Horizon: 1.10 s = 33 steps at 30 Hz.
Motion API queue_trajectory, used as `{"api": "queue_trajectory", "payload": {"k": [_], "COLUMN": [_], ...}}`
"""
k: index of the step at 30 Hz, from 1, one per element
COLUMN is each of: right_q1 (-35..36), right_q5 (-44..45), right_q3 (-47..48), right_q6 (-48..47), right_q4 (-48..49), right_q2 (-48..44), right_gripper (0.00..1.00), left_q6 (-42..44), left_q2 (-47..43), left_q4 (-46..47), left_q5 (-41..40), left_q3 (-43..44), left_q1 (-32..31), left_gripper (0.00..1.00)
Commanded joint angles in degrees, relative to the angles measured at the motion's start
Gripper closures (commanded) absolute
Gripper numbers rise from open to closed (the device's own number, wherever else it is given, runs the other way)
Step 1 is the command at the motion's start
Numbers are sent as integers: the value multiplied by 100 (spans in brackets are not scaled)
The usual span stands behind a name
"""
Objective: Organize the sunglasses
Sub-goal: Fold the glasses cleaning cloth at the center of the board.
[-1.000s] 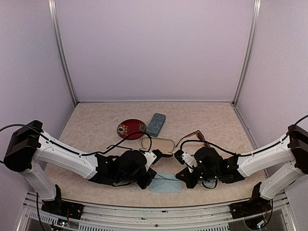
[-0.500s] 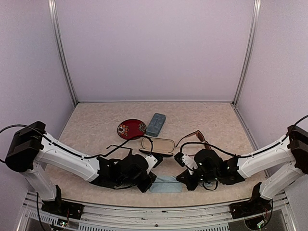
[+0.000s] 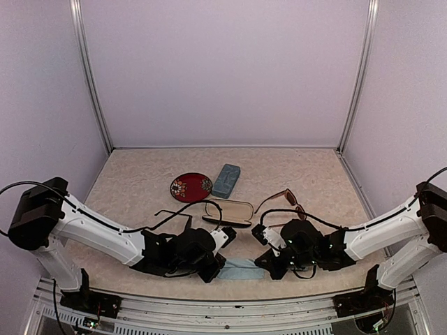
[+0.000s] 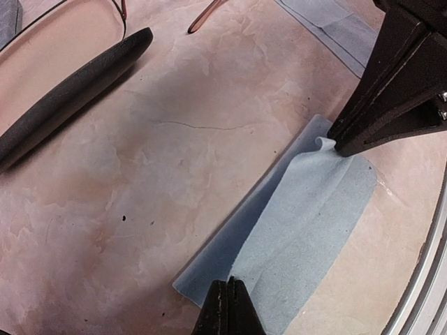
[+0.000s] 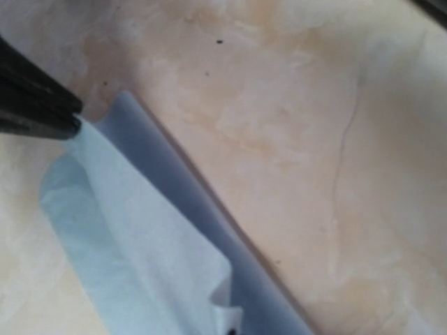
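The reddish-brown sunglasses [image 3: 283, 200] lie on the table behind my right arm; one brown temple shows in the left wrist view [image 4: 206, 14]. A thin black frame [image 3: 172, 212], probably the other pair, lies behind my left arm, partly hidden. A pale blue cloth [image 3: 241, 269] lies near the front edge, its top layer folded over [image 4: 307, 216]. My left gripper [image 4: 228, 307] is shut on the cloth's left corner. My right gripper [image 3: 269, 268] is shut on the opposite corner [image 4: 334, 145]. In the right wrist view the cloth [image 5: 147, 251] fills the lower left.
An open black oval case [image 3: 229, 211] with a tan inside sits just behind the grippers; its dark edge shows in the left wrist view [image 4: 70, 91]. A blue-grey rectangular case [image 3: 226, 180] and a round red object [image 3: 191, 186] lie farther back. Another pale blue sheet [image 4: 328, 24] lies beyond.
Both grippers have moved toward the table's near edge, staying on the cloth's two ends. The cloth's top layer has come over with them. The sunglasses and cases have not moved.
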Motion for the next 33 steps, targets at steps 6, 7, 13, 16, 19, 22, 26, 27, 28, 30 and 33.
{"api": "queue_trajectory", "payload": {"k": [6, 7, 13, 16, 19, 22, 26, 27, 28, 30, 33], "right_q1": [114, 114, 123, 137, 162, 187, 231, 243, 250, 261, 283], "right_q5": [137, 136, 138, 101, 85, 20, -19, -16, -21, -37, -54], "right_q3": [-98, -105, -117, -123, -154, -216, -280, -300, -327, -379, -419], "right_q6": [133, 134, 145, 151, 184, 217, 271, 287, 306, 331, 353], "right_q4": [60, 59, 36, 41, 42, 71, 103, 105, 107, 119, 133], "right_q2": [93, 86, 88, 64, 43, 2, -59, -76, -94, -132, -184], "right_gripper": [100, 100, 100, 100, 100, 100, 98, 97, 96, 95, 92], "left_q6": [-65, -64, -97, -115, -114, -127, -150, -164, -168, -183, -226], "left_q2": [74, 84, 135, 162, 176, 164, 157, 150, 147, 138, 130], "left_q4": [-12, -12, -27, -54, -97, -125, -165, -172, -178, -187, -209], "left_q5": [-54, -53, -44, -56, -86, -105, -147, -154, -157, -163, -167], "left_q3": [-48, -40, -22, -13, 4, 14, 13, 18, 22, 14, 15], "left_q1": [-66, -75, -155, -169, -196, -217, -267, -274, -282, -304, -335], "left_gripper": [100, 100, 100, 100, 100, 100, 100, 100, 100, 99, 98]}}
